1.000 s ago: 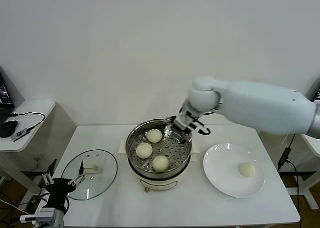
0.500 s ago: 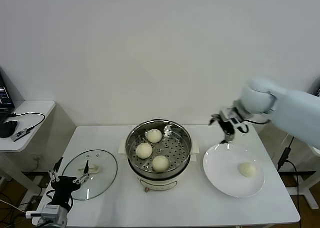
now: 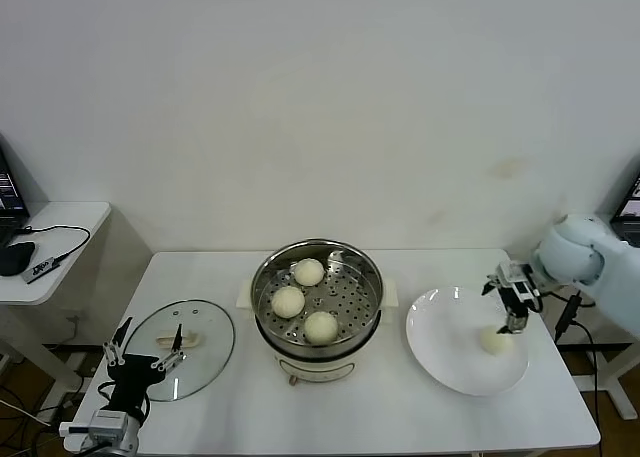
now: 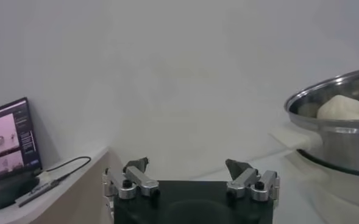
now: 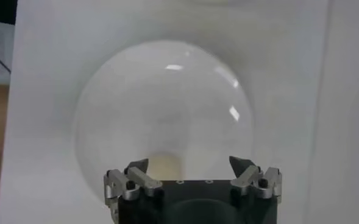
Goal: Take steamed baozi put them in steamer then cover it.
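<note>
So three steamed baozi [image 3: 307,301] are sitting in the steamer [image 3: 318,302], which is in the middle of the table [image 3: 400,407] on its white cooker base. The fourth baozi [image 3: 494,341] is on the white plate [image 3: 440,352] over toward the right edge of the table. The right gripper [image 3: 514,312] hangs just above that bun at the plate's right side, fingers [image 5: 138,166] spread wide with nothing between them; in the right wrist view the bun [image 5: 163,165] peeks out right at the gripper body. The glass cover [image 3: 181,348] lies flat near the left edge of the table, handle up, well apart from the steamer. The left gripper [image 3: 143,360] is parked down at the front left corner, beside the cover, fingers [image 4: 136,165] also spread and empty.
</note>
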Action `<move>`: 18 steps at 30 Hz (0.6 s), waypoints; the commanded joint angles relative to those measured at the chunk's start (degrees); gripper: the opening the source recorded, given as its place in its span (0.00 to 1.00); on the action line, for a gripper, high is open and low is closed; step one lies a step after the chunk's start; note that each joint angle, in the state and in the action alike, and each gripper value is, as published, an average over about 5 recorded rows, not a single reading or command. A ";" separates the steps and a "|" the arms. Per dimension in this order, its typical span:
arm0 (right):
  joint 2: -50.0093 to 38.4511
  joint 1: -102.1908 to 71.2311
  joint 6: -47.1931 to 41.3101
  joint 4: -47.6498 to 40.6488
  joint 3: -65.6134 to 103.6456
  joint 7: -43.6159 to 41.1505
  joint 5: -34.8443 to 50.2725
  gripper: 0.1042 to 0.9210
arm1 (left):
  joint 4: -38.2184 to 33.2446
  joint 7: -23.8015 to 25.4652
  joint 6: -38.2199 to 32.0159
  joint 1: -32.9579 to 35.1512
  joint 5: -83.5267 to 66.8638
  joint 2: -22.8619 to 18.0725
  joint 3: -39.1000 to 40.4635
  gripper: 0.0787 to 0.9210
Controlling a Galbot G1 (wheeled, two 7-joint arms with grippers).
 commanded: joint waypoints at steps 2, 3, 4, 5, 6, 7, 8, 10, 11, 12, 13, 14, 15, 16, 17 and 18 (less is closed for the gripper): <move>0.59 -11.54 0.08 -6.33 7.66 0.00 -6.07 0.88 | 0.56 0.05 -0.05 0.40 0.18 -0.16 -0.20 0.88; 1.10 -11.94 0.22 -7.02 7.98 0.12 -6.44 0.88 | 0.64 0.05 -0.07 0.46 0.18 -0.18 -0.31 0.88; 1.68 -12.35 0.33 -7.70 8.32 0.24 -6.81 0.88 | 0.71 0.05 -0.08 0.51 0.17 -0.19 -0.44 0.88; 2.19 -12.69 0.44 -8.28 8.60 0.29 -7.10 0.88 | 0.76 0.05 -0.09 0.54 0.17 -0.20 -0.56 0.88; 2.69 -12.97 0.52 -8.77 8.80 0.30 -7.32 0.88 | 0.80 0.04 -0.09 0.57 0.16 -0.21 -0.66 0.88; 3.22 -13.19 0.57 -9.22 8.93 0.29 -7.50 0.88 | 0.83 0.05 -0.09 0.59 0.16 -0.21 -0.75 0.88; 3.74 -13.36 0.59 -9.60 9.01 0.26 -7.67 0.88 | 0.86 0.04 -0.08 0.61 0.16 -0.22 -0.80 0.88; 4.75 -13.56 0.70 -10.30 9.05 0.14 -7.94 0.88 | 0.91 0.03 -0.08 0.62 0.20 -0.25 -0.82 0.88; 5.29 -13.60 0.74 -10.70 9.04 0.10 -8.08 0.88 | 0.95 0.03 -0.06 0.61 0.24 -0.26 -0.80 0.88; 5.78 -13.60 0.79 -11.12 9.01 0.07 -8.24 0.88 | 0.99 0.03 -0.05 0.59 0.28 -0.27 -0.77 0.88; 6.28 -13.57 0.90 -11.59 8.98 0.02 -8.42 0.88 | 1.02 0.03 -0.04 0.55 0.32 -0.27 -0.74 0.88; 6.86 -13.51 1.03 -12.11 8.95 0.00 -8.60 0.88 | 1.05 0.03 -0.02 0.52 0.35 -0.27 -0.71 0.88; 7.39 -13.45 1.15 -12.60 8.95 -0.02 -8.77 0.88 | 1.08 0.03 -0.01 0.48 0.37 -0.27 -0.70 0.88; 7.90 -13.39 1.30 -13.09 8.95 -0.05 -8.95 0.88 | 1.09 0.04 0.00 0.46 0.38 -0.26 -0.70 0.88; 8.46 -13.35 1.48 -13.58 8.96 -0.09 -9.12 0.88 | 1.11 0.03 0.00 0.43 0.38 -0.26 -0.73 0.88; 8.92 -13.33 1.60 -14.00 8.99 -0.10 -9.27 0.88 | 1.13 0.03 0.01 0.41 0.37 -0.25 -0.77 0.88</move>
